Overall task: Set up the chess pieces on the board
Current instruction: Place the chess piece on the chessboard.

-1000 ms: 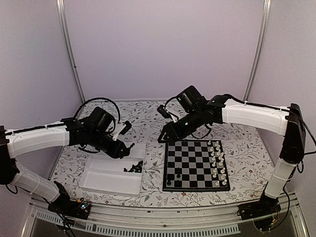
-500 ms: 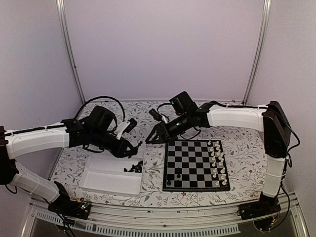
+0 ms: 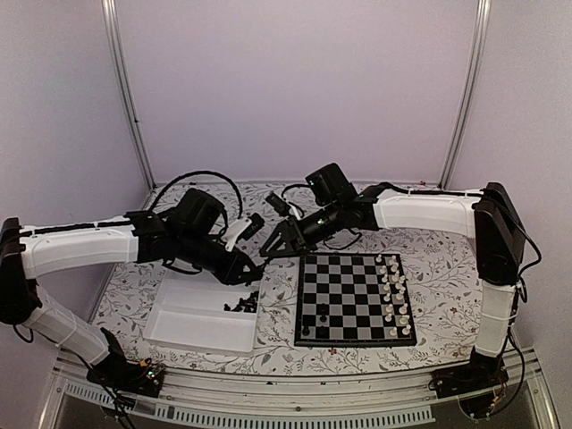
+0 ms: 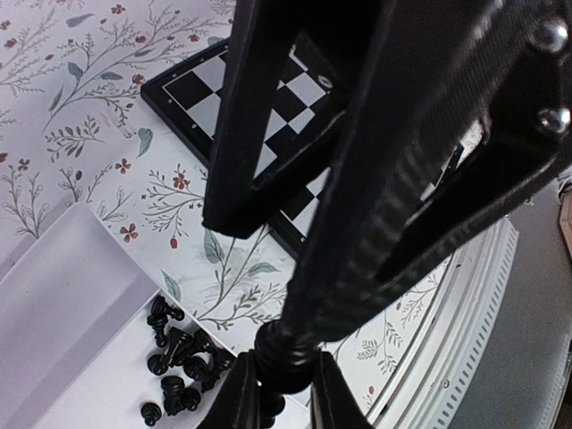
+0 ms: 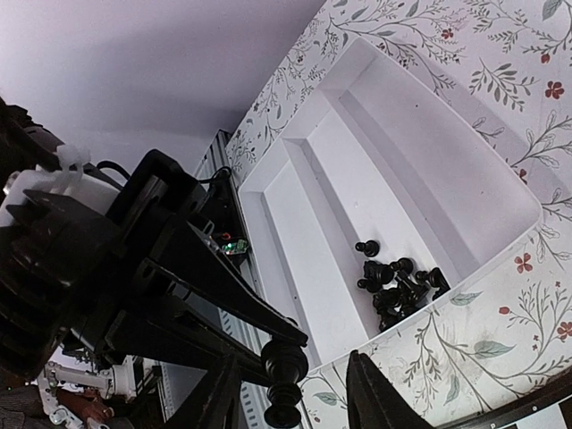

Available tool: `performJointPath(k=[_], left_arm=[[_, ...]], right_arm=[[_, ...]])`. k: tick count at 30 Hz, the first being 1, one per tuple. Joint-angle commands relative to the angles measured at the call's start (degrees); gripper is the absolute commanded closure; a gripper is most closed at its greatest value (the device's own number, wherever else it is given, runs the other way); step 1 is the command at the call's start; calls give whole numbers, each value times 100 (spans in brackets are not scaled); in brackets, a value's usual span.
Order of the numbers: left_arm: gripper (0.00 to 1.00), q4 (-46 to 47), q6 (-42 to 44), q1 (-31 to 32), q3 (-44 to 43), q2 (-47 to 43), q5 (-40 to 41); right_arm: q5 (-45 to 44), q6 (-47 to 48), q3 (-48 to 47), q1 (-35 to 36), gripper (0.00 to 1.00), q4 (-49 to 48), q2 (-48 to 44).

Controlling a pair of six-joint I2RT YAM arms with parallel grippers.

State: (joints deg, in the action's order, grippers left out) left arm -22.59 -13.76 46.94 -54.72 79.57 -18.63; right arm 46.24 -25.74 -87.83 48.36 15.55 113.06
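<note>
One black piece point(image 5: 284, 368) is pinched in the left end effector point(image 4: 284, 407), aloft over the tray's point(image 3: 192, 326) edge, beside the board point(image 3: 356, 299). Right end effector point(image 5: 290, 407) straddles it, unclosed. Premature left release risks dropping it onto the desk point(image 3: 447, 268).

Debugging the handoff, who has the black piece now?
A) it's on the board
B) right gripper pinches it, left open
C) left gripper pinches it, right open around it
C: the left gripper is closed on the black piece, while the right gripper is open around it.
</note>
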Motion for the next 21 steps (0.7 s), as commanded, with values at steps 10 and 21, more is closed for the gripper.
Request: performJointPath(k=[10,21], left_arm=[[98,121,-53,61,-283,178,222],[98,84,-44,61,-75,259,301]], right_arm=[[25,87,56,13,85,29,-29],[-335,184,91,-17,100,133,-286]])
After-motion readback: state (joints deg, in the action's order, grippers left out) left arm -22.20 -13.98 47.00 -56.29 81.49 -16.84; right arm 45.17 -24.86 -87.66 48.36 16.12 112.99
